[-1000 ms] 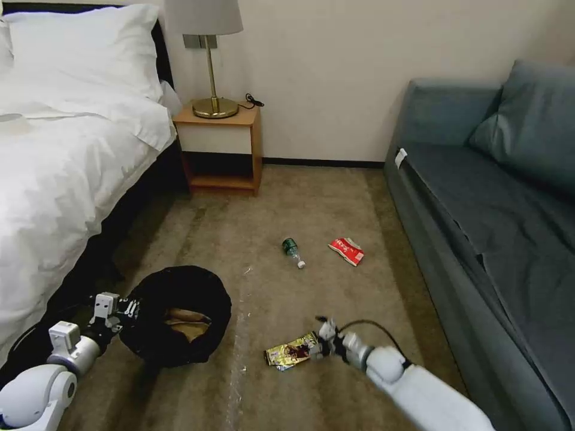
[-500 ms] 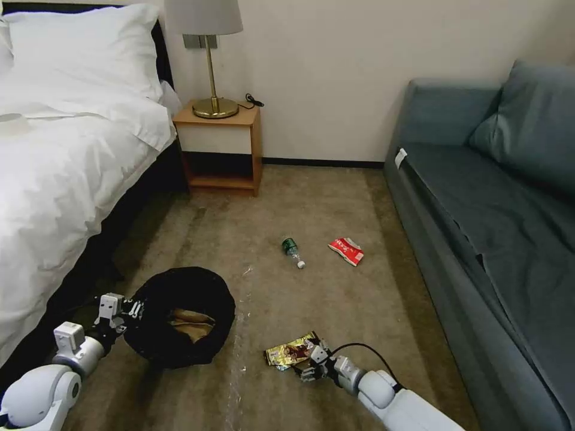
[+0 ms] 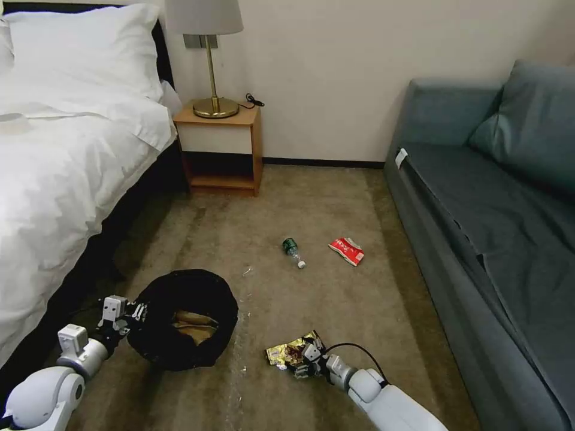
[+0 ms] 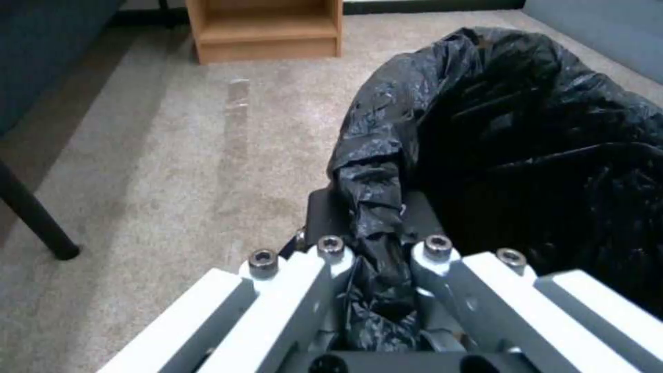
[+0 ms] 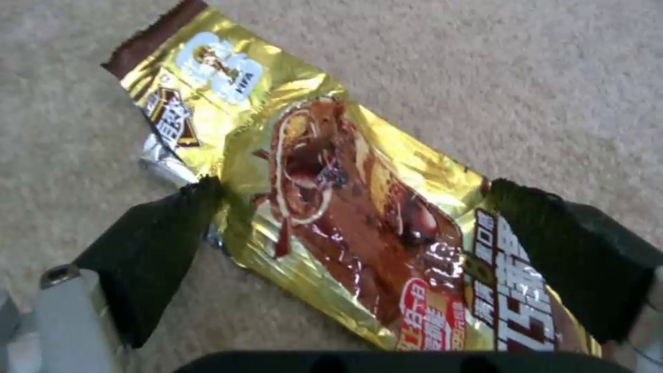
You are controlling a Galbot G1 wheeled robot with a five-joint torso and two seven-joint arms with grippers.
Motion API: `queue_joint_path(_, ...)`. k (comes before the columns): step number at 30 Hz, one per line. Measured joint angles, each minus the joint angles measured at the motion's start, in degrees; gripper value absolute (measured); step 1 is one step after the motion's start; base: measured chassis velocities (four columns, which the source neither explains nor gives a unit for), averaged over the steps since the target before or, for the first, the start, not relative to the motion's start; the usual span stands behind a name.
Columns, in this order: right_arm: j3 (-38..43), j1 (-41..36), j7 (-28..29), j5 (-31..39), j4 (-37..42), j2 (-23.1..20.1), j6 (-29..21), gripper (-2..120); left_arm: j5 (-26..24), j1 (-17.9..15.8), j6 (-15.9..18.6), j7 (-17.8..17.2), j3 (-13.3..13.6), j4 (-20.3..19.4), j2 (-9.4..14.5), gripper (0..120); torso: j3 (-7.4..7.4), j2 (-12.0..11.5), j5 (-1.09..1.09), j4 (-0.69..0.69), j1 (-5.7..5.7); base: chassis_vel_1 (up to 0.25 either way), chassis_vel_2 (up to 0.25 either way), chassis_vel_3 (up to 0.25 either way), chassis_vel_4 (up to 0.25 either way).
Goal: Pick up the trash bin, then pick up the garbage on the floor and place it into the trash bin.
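Observation:
The trash bin point(image 3: 185, 320), lined with a black bag, hangs low over the carpet near the bed. My left gripper point(image 3: 129, 311) is shut on its rim, and the bag's fold point(image 4: 376, 243) is pinched between the fingers. Crumpled brown paper point(image 3: 194, 326) lies inside the bin. My right gripper point(image 3: 302, 359) is down on the carpet and open, its fingers point(image 5: 159, 243) straddling the gold-brown snack wrapper point(image 5: 331, 197), which lies flat point(image 3: 284, 352). The small bottle point(image 3: 292, 251) and the red-and-white packet point(image 3: 346, 251) lie farther off on the floor.
A white bed point(image 3: 60, 167) runs along the left. A wooden nightstand point(image 3: 221, 149) with a lamp point(image 3: 209, 60) stands at the wall. A blue-grey sofa point(image 3: 491, 227) lines the right. Open carpet lies between them.
My right gripper has dropped and pulled back toward me, from beside the wrapper to straddling its end. The left gripper and the bin have drifted slightly right.

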Motion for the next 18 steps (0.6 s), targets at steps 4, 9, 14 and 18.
queue_joint_path(4,0.6,0.5,-1.3,-0.1,-1.5,0.3,0.5,100,-0.2,-0.2,0.0,0.0,0.0,0.1,0.3,4,-0.01,0.0,0.02,0.01,0.00,0.000,0.000,0.000,0.000)
queue_joint_path(9,1.5,0.8,-3.6,-0.2,-2.8,0.7,1.3,94,-0.2,-0.3,0.0,0.1,0.0,0.3,0.3,4,-0.01,0.0,-0.05,-0.03,0.00,0.000,0.000,0.000,0.000)
queue_joint_path(14,2.2,1.2,-5.2,-0.4,-4.3,1.4,2.3,76,-0.2,-0.5,-0.1,0.2,0.0,0.6,0.1,4,-0.01,0.0,-0.02,-0.02,0.00,0.000,0.000,0.000,0.000)
queue_joint_path(18,2.4,1.2,-6.0,-0.5,-4.4,1.4,2.4,59,-0.2,-0.6,-0.2,0.3,0.0,0.7,0.1,4,-0.01,0.0,0.01,0.01,0.00,0.000,0.000,0.000,0.000)
